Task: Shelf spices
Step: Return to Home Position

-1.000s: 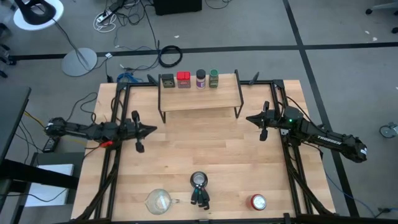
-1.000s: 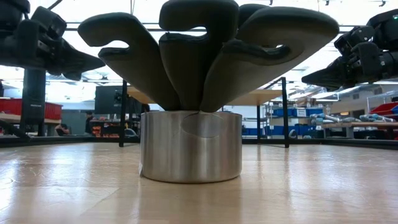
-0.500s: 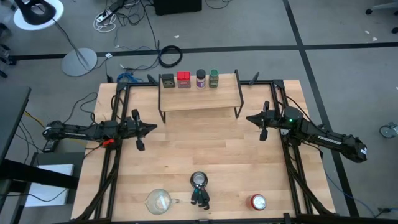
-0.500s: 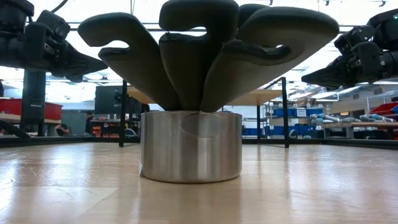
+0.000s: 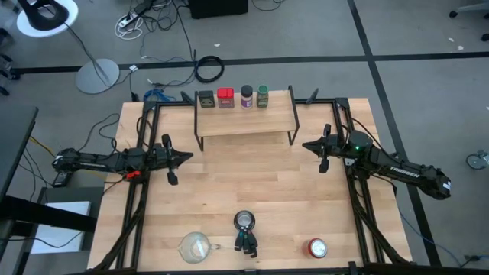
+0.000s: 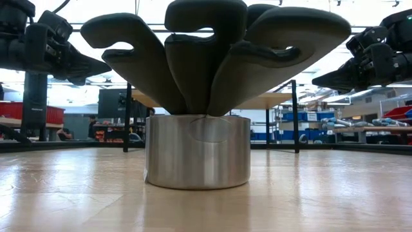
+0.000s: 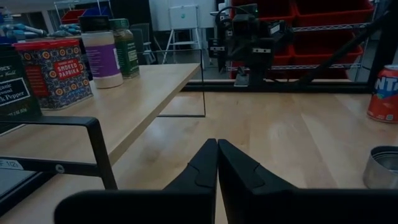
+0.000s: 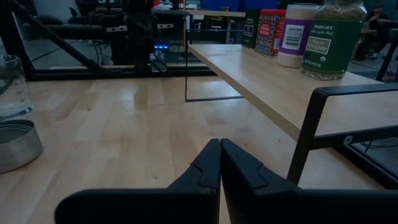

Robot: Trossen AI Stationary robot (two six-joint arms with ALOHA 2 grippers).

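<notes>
Along the shelf's (image 5: pixel 244 118) rear edge you see a row: olive tin (image 5: pixel 205 98), red tin (image 5: pixel 225 97), purple-labelled jar (image 5: pixel 246 95), green jar (image 5: pixel 263 95). Your left claw (image 5: pixel 187 159) hangs off the shelf's left end and your right claw (image 5: pixel 307 145) off its right end. Both are clenched on nothing, above the surface (image 5: pixel 252 183).

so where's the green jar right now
High view: the green jar stands on the shelf, rightmost of the row, beside the purple-labelled jar.

Grey floor (image 5: pixel 428 46), loose cables (image 5: pixel 149 19), red bins (image 7: pixel 329 12)
</notes>
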